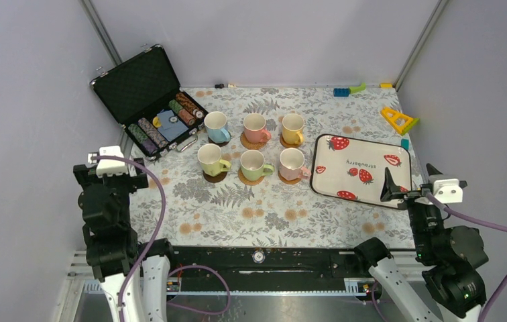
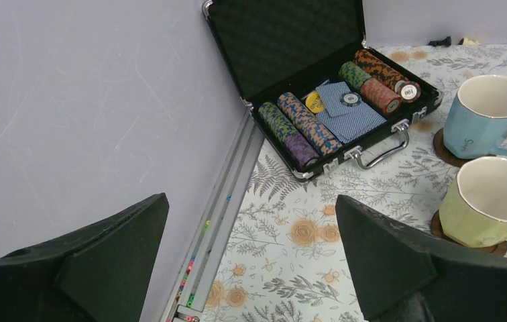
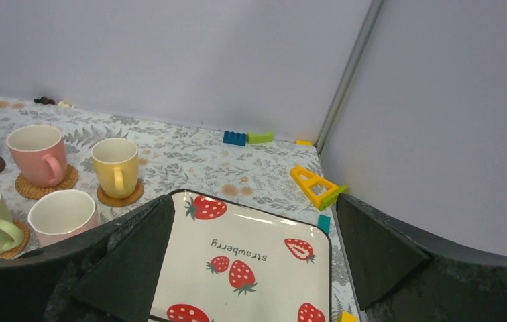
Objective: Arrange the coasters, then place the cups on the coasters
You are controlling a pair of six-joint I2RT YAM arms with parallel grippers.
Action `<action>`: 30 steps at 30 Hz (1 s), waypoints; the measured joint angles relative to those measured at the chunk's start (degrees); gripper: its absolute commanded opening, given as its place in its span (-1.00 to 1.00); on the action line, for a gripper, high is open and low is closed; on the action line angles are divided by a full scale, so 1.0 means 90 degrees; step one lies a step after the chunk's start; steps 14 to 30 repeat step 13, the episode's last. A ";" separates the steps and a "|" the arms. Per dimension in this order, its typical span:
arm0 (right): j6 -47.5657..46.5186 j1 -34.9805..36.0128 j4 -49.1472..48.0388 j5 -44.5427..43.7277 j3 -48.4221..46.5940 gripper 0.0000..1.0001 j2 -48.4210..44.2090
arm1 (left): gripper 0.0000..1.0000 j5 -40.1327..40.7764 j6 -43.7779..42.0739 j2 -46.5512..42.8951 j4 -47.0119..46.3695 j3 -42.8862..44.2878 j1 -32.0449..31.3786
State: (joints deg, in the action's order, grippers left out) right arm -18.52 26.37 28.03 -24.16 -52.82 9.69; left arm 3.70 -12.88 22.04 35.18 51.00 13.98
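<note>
Several pastel cups stand in two rows of three, each on a round coaster. The back row is the blue cup point(image 1: 216, 125), the pink cup point(image 1: 255, 126) and the yellow cup point(image 1: 293, 127). In front are the pale green cup point(image 1: 210, 159), the green cup point(image 1: 253, 163) and the light pink cup point(image 1: 292, 162). A dark brown coaster point(image 2: 446, 149) lies under the blue cup and a tan coaster point(image 3: 36, 188) under the pink one. My left gripper point(image 2: 251, 204) is open and empty at the table's left edge. My right gripper point(image 3: 254, 204) is open and empty over the tray's near right part.
An open black case point(image 1: 150, 100) of poker chips sits at the back left beside the blue cup. A cream strawberry tray point(image 1: 361, 151) lies right of the cups. A yellow toy point(image 1: 398, 119) and blue-green bricks point(image 1: 348, 90) lie near the back right corner. Walls close in on both sides.
</note>
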 measured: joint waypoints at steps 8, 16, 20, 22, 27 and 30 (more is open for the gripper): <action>-0.0012 -0.0085 0.0066 -0.0172 -0.0228 0.96 -0.0056 | 0.97 -0.0134 0.0245 -0.0158 0.0512 -0.0338 0.0000; -0.0012 -0.0095 0.0087 -0.0214 -0.0172 0.96 -0.0058 | 0.97 -0.0223 0.0459 -0.0148 0.0721 -0.0546 0.0000; -0.0012 -0.0095 0.0087 -0.0214 -0.0172 0.96 -0.0058 | 0.97 -0.0223 0.0459 -0.0148 0.0721 -0.0546 0.0000; -0.0012 -0.0095 0.0087 -0.0214 -0.0172 0.96 -0.0058 | 0.97 -0.0223 0.0459 -0.0148 0.0721 -0.0546 0.0000; -0.0012 -0.0095 0.0087 -0.0214 -0.0172 0.96 -0.0058 | 0.97 -0.0223 0.0459 -0.0148 0.0721 -0.0546 0.0000; -0.0012 -0.0095 0.0087 -0.0214 -0.0172 0.96 -0.0058 | 0.97 -0.0223 0.0459 -0.0148 0.0721 -0.0546 0.0000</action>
